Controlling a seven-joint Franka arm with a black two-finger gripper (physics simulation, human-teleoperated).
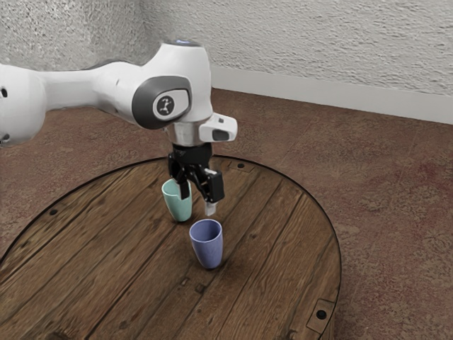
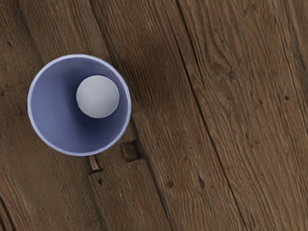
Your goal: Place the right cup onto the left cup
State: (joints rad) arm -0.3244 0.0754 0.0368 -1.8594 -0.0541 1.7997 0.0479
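My gripper point(image 1: 198, 202) points down over the table with its two fingers apart and nothing held between them. A blue-violet cup point(image 1: 207, 246) stands upright on the wood, lower in the exterior view than the fingertips. Beyond it, toward the exterior view's left, is an upright teal cup point(image 1: 179, 205), its rim partly covered by one finger. From the wrist camera, the blue-violet cup point(image 2: 50, 103) is seen from above, open-topped, with a pale round patch at its bottom.
The round plank table point(image 1: 127, 248) has a dark rim and small metal plates near its edge. Reddish-brown floor point(image 1: 382, 184) surrounds it, with a rough pale wall point(image 1: 340, 49) behind.
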